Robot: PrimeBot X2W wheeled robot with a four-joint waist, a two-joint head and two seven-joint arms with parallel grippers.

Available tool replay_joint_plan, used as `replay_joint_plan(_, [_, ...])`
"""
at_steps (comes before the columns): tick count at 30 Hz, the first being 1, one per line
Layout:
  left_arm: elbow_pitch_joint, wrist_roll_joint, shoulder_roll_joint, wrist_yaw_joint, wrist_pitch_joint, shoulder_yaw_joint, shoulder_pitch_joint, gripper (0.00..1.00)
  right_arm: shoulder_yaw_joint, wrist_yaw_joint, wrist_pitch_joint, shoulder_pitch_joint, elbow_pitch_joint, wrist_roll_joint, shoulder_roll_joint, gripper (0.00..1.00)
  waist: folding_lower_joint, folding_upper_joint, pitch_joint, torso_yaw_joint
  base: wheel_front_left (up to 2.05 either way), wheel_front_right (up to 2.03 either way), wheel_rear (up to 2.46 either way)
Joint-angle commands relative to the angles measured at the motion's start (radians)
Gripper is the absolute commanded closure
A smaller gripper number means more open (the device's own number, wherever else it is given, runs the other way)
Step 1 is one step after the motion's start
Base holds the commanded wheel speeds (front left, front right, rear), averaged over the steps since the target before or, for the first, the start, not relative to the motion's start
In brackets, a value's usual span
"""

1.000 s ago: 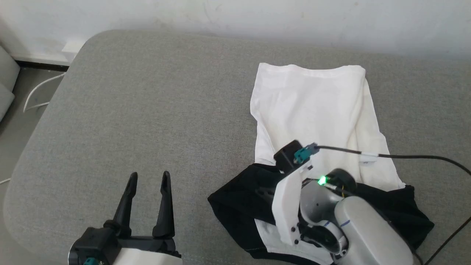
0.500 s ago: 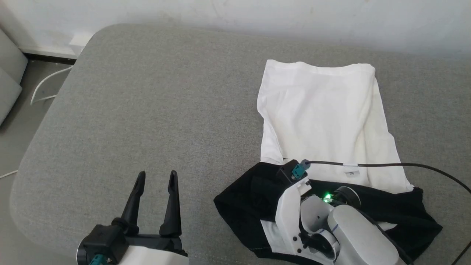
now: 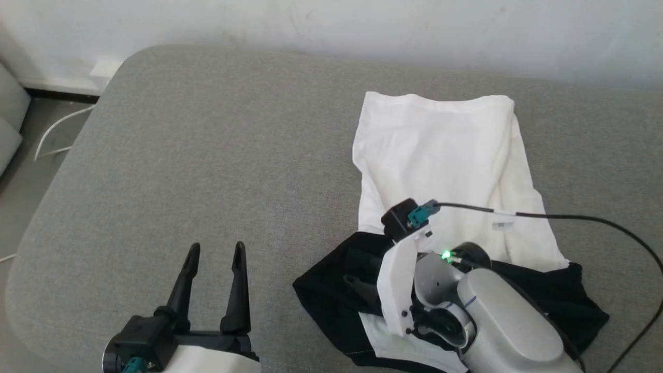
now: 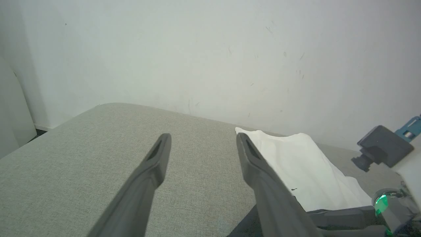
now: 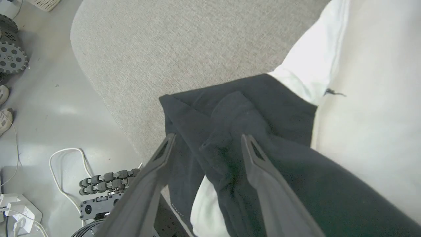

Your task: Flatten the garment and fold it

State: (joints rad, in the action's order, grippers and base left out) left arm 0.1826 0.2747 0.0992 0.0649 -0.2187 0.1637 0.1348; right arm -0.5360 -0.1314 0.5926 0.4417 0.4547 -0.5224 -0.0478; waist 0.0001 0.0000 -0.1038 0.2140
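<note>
The garment (image 3: 445,160) lies on the grey cushion, white body spread toward the wall, black sleeves (image 3: 331,280) bunched across its near end. My right gripper (image 5: 207,141) hovers open just above that black bunch (image 5: 250,115), a raised fold of sleeve lying loose between its fingers; the white body (image 5: 361,98) lies to the right. In the head view my right wrist (image 3: 404,290) covers the middle of the black part. My left gripper (image 3: 216,248) stands open and empty over bare cushion, well left of the garment. Its own view (image 4: 203,138) shows the white cloth (image 4: 296,164) beyond the right finger.
The grey cushion (image 3: 207,155) has a rounded left edge and corner. Beyond it is floor with a white cable (image 3: 57,134). A white wall (image 3: 362,26) runs behind. A black cable (image 3: 570,217) crosses the garment. Cables and a wheel (image 5: 10,56) lie on the floor below.
My right gripper has gone from shut to open, letting the black sleeve go, and its wrist dipped then rose. The head camera shifted slightly. The left gripper stayed open.
</note>
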Motion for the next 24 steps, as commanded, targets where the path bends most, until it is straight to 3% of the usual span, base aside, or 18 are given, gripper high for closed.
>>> replay_joint_plan(1, [0.007, 0.004, 0.005, 0.009, 0.004, -0.004, 0.005, 0.0, 0.009, 0.001, 0.007, 0.007, -0.025, -0.011, -0.003, 0.0, -0.0001, 0.0, 0.016, -0.021, 0.0, 0.0, 0.0])
replay_joint_plan(7, [0.034, 0.001, 0.018, 0.014, 0.018, -0.004, 0.019, 0.0, 0.166, 0.001, -0.054, -0.065, -0.251, -0.002, -0.045, 0.0, -0.0001, 0.0, 0.037, -0.068, 0.0, 0.0, 0.0])
replay_joint_plan(16, [0.045, 0.021, 0.026, 0.005, 0.007, -0.009, 0.034, 0.0, 0.555, 0.001, -0.341, -0.283, -0.544, 0.271, -0.016, 0.0, -0.0001, 0.0, 0.044, -0.139, 0.0, 0.0, 0.0])
replay_joint_plan(20, [0.044, 0.025, 0.026, -0.005, -0.009, -0.006, 0.035, 0.0, 0.656, 0.001, -0.491, -0.388, -0.6, 0.363, -0.004, 0.0, -0.0001, 0.0, 0.042, -0.168, 0.0, 0.0, 0.0])
replay_joint_plan(24, [0.036, 0.018, 0.033, -0.017, -0.022, -0.004, 0.035, 0.0, 0.696, 0.001, -0.616, -0.473, -0.574, 0.349, -0.003, 0.0, -0.0001, 0.0, 0.037, -0.197, 0.0, 0.0, 0.0])
